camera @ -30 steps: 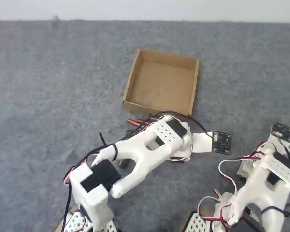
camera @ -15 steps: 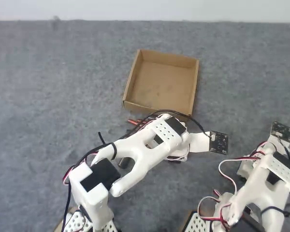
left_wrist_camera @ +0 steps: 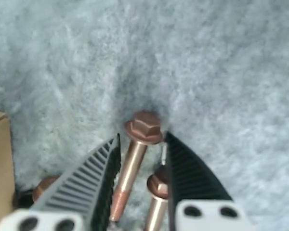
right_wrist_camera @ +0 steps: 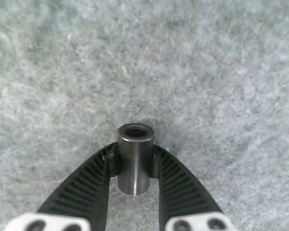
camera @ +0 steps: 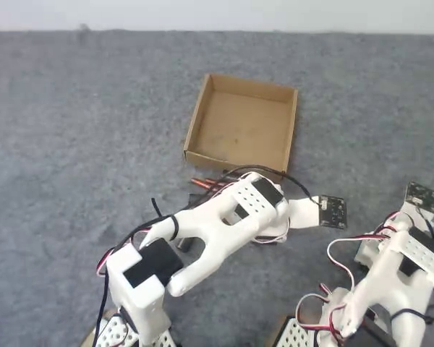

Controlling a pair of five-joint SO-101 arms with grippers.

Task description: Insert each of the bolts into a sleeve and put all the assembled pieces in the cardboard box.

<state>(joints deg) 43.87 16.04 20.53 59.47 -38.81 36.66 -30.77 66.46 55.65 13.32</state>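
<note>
In the left wrist view, my left gripper is open, its fingers straddling a copper bolt that lies on the grey carpet. The bolt's hex head points away from the wrist. A second bolt lies just beside it, and a third bolt lies near the cardboard box. Seen from the high view, the left arm covers most of the bolts just in front of the cardboard box. My right gripper is shut on a dark metal sleeve, which stands upright with its bore showing.
Grey carpet covers the whole table. The right arm sits folded at the near right, well away from the box. Both arm bases stand at the near edge.
The left arm's wrist shifted slightly left, then back right, over the bolts. The right arm has stayed still with the sleeve.
</note>
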